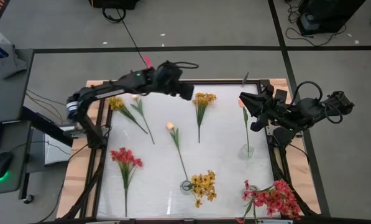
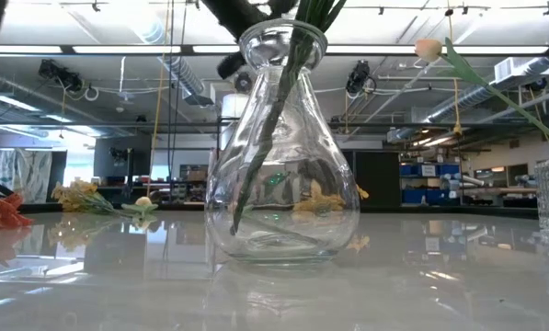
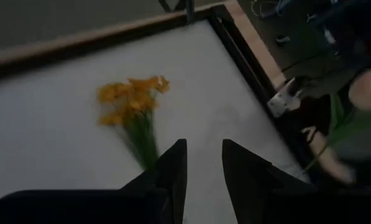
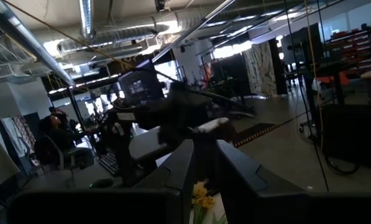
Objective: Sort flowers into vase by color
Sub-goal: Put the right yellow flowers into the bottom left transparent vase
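Observation:
My right gripper (image 1: 246,104) hovers over the table's right side, empty, above a slim peach-bud flower (image 1: 242,102), whose bud also shows in the low view (image 2: 428,48). My left gripper (image 3: 204,163) is open and touches nothing; it hangs above the table's far middle, beside a loose yellow cluster (image 3: 129,102) lying flat (image 1: 204,99). A round glass vase (image 2: 279,147) holds yellow flowers (image 1: 204,185). Red flowers (image 1: 272,198) stand in a vase at the near right corner. Another peach flower (image 1: 170,126) lies on the table. My right gripper has nothing between its two fingers. The fingers come roughly level from the table's right side and are high above the peach-bud flower. The flower is tilted, and its lower end reaches down to a small glass vase (image 1: 247,149).
Loose on the white table top lie a red cluster (image 1: 126,157), a yellow cluster (image 1: 115,102) and a pale bud (image 1: 135,98) at the left. A wooden frame (image 1: 95,84) borders the table. Open table top lies between the loose flowers at centre.

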